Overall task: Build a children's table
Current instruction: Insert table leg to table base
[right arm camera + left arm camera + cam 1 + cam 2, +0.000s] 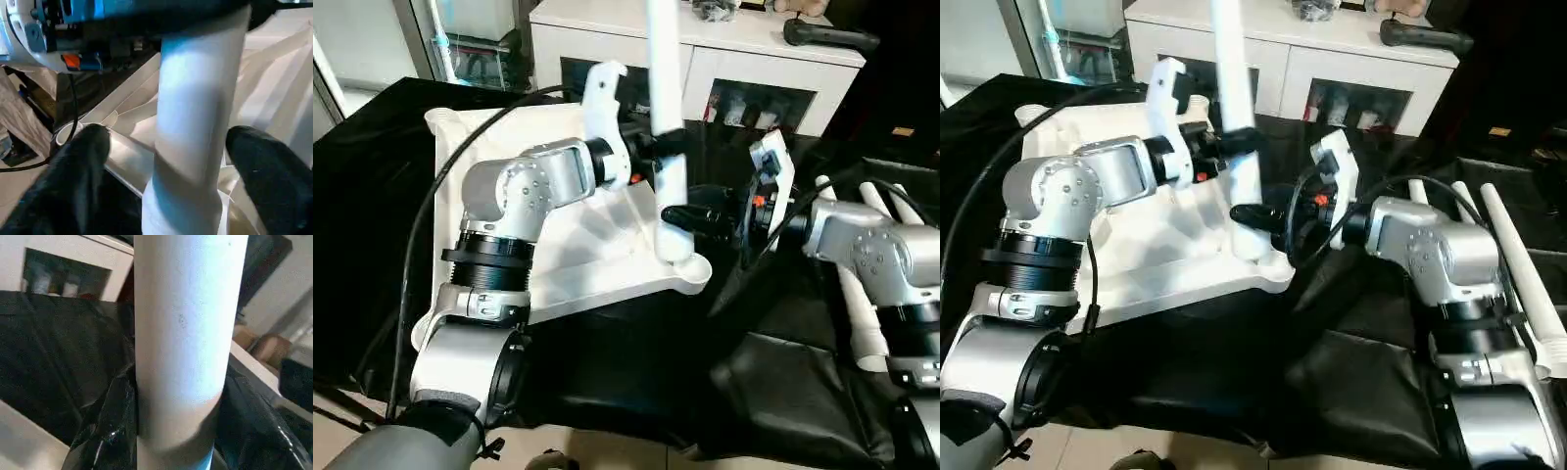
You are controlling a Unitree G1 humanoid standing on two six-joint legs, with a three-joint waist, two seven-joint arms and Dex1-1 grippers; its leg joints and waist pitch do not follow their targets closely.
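An upright leg (664,88) is gripped by the left tool (658,142), its foot in the air above the near corner of the upturned tabletop (597,264). The lower leg is straddled, untouched, by the open right tool (166,161). Spare legs (1513,264) are seen at the right.

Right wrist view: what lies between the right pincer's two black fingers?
The upright white tube leg, held in the air over the white plastic tabletop; gaps show either side, so the fingers aren't touching it.
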